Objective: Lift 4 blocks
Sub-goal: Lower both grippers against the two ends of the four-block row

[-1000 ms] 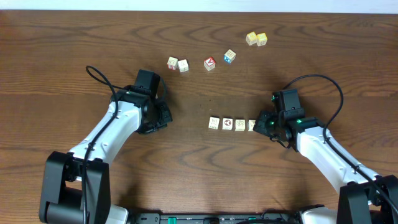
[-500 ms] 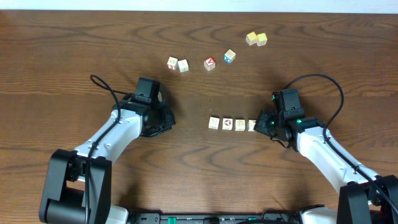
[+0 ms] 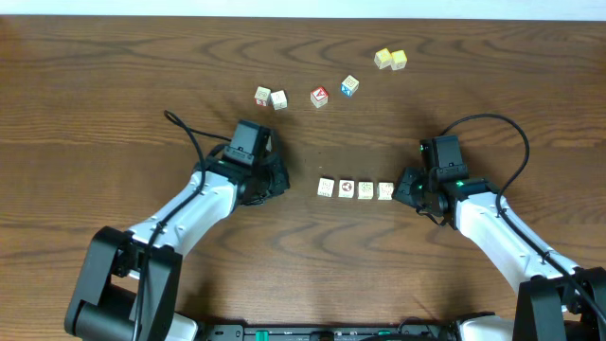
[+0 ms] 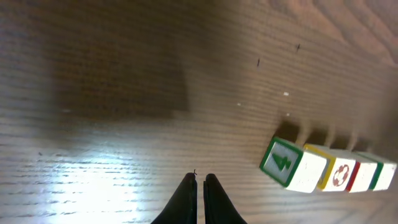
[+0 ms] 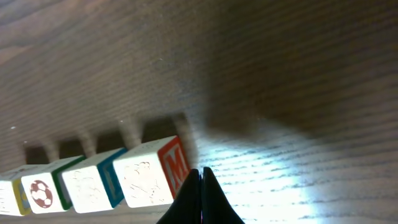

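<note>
At centre of the dark brown wooden counter [image 3: 114, 76]: left jaws pinched fully together, empty, at 9 o'clock of the row of four small cream-white printed cubes [image 3: 355, 189], near but apart. Right jaws also closed, empty, at 3 o'clock, tip against or just off the end cube [image 5: 146, 174]. Looks like a two-sided squeeze: drive both tips along the row's axis, mid-height, equal pressure, lift level, else it buckles.

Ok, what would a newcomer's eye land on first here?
A neat row of four blocks sits in the middle of the wooden table. The right gripper, shut, sits at the row's right end beside the red-lettered face. The left gripper, also shut, points at the other end with a gap between. Six loose cubes lie scattered along the far side.
</note>
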{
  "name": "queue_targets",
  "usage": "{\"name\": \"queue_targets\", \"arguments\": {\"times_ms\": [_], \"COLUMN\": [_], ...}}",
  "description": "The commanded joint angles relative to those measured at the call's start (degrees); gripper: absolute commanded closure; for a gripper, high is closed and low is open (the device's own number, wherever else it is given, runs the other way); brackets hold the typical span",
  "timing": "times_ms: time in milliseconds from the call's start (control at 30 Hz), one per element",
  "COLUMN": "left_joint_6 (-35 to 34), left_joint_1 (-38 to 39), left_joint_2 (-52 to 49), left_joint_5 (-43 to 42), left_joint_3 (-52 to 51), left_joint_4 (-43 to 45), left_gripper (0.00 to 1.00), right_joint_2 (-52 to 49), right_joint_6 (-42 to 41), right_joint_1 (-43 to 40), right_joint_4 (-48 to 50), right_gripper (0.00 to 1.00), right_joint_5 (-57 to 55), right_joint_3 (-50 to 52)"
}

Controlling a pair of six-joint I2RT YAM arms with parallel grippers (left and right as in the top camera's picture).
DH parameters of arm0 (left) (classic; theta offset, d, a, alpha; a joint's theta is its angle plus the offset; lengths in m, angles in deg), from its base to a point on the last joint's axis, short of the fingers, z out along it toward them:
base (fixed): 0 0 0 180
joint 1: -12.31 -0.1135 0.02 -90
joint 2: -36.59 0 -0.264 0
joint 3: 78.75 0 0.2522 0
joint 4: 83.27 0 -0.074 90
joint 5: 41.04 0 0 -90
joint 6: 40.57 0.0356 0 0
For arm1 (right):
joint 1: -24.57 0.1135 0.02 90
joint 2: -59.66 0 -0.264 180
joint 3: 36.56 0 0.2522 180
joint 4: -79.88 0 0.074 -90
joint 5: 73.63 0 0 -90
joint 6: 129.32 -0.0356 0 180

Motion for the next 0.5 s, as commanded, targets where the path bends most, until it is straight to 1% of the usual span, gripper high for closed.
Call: {"name": "queue_targets", "arguments": {"times_ms": [0, 133, 267, 467], "left_joint_6": [-2.97, -2.97, -3.15, -5.2], "left_joint_1": [0.61, 1.51, 2.62, 4.35], "left_joint_2": [-0.72, -0.79, -1.4, -6.49], "left_joint_5": [3.3, 3.37, 5.07, 5.2], "left_joint_3": [-0.48, -0.48, -0.48, -0.48], "left_joint_4": [1.46, 4.57, 5.66, 8.81], "left_gripper": [0.93, 0.93, 0.92, 0.93], "right_joint_2": [-0.92, -1.33, -1.86, -2.25], "right_joint_6": [-1.92, -2.32, -2.32, -2.32], "right_joint_1": [-0.79, -1.25, -1.2, -1.18], "right_joint_4": [-0.79, -0.87, -0.74, -0.46], "right_gripper": [0.99, 0.99, 0.99, 0.99], "right_joint_5": [-1.77, -1.88, -1.75, -1.68], "right_joint_3": [0.02, 0.02, 0.02, 0.02]}}
